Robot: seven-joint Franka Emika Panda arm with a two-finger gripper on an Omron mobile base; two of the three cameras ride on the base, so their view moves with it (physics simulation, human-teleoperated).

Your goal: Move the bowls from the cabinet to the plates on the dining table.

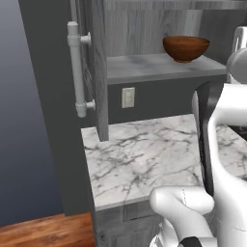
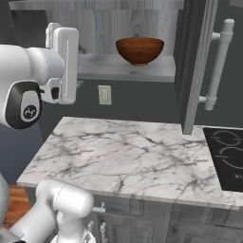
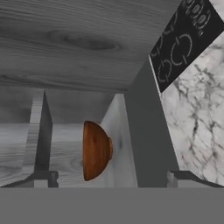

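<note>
Gripper (image 3: 111,177) wide open before wooden bowl (image 3: 96,151)

A glossy reddish-brown wooden bowl (image 1: 186,48) sits on a pale grey woodgrain shelf (image 1: 154,67) inside a grey woodgrain cabinet (image 1: 144,21), whose open doors carry pale silver-white bar handles, left (image 1: 77,67) and right (image 2: 217,66). Below, the surface (image 2: 128,154) is white marble threaded with grey veins, over grey drawer fronts (image 2: 156,218). A cream outlet plate (image 1: 128,97) marks the dark grey back wall (image 1: 159,99). At far right lies a black stove (image 2: 227,156) with thin white ring markings. The arm (image 2: 28,80) is white with dark joints. Near left, the floor (image 1: 46,231) shows warm orange-brown wood.
</note>
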